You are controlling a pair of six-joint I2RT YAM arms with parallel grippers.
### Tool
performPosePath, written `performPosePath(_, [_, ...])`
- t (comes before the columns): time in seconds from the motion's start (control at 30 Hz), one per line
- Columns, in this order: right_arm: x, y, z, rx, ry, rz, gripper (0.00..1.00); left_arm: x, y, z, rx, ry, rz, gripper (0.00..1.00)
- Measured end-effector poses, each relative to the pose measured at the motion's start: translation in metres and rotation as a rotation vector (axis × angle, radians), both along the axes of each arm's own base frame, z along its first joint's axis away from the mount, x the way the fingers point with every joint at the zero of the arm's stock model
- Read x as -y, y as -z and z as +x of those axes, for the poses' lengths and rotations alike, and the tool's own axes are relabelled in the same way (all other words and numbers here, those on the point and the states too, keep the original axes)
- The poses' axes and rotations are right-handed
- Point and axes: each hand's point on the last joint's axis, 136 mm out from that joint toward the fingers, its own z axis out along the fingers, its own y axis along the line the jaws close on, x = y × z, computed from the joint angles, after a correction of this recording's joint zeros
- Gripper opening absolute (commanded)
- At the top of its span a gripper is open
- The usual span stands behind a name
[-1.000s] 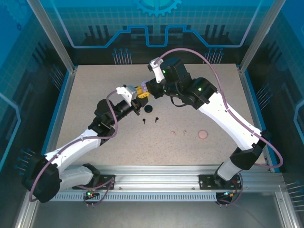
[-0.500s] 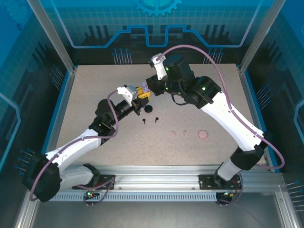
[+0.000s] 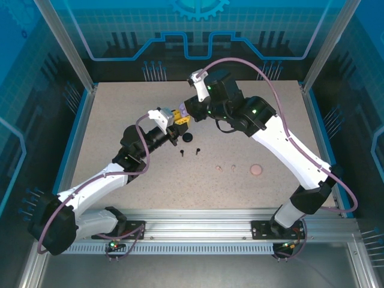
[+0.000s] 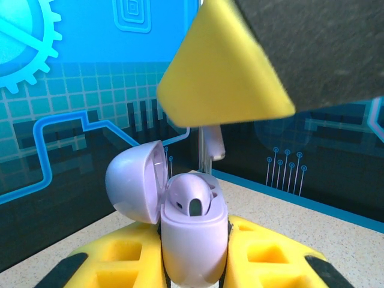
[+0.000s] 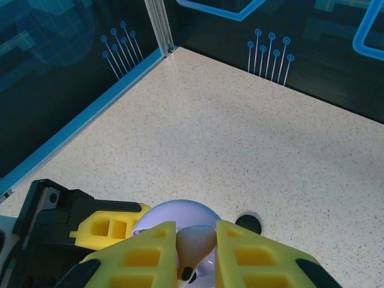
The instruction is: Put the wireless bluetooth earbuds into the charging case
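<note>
While the left gripper [image 4: 193, 269] is clamped on the open lilac case [image 4: 193, 237], its lid tipped back to the left, the right gripper [image 5: 195, 249] pinches a lilac earbud [image 4: 215, 143] just above the case's mouth. The step in hand looks like seating that earbud. The next move probably calls for lining its stem up with a free socket and lowering it straight, without knocking the lid. Whether the dark shape inside the case is a seated earbud cannot be told. The black case [image 3: 188, 137] lies just beside the lilac case on the near side, with two black earbuds [image 3: 181, 154] a little nearer. The pink earbuds [image 3: 219, 168] and pink case [image 3: 256, 170] sit well to its right. The tabletop [image 3: 120, 108] is pale and speckled with a blue edge, enclosed by blue panels [image 3: 198, 36] printed with circuit and gear patterns.
</note>
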Motion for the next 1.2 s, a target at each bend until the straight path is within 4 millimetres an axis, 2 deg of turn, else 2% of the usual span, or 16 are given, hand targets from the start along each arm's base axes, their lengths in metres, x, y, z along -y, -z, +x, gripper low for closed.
performPosePath(0.47, [-0.001,0.02,0.005,-0.03,0.006,-0.018,0.17,0.001,0.006,0.001,-0.022,0.0,0.014,0.0])
performPosePath(1.2, [0.0,0.023,0.004,-0.031,0.005,-0.025,0.16,0.001,0.008,0.001,-0.026,0.0,0.02,0.0])
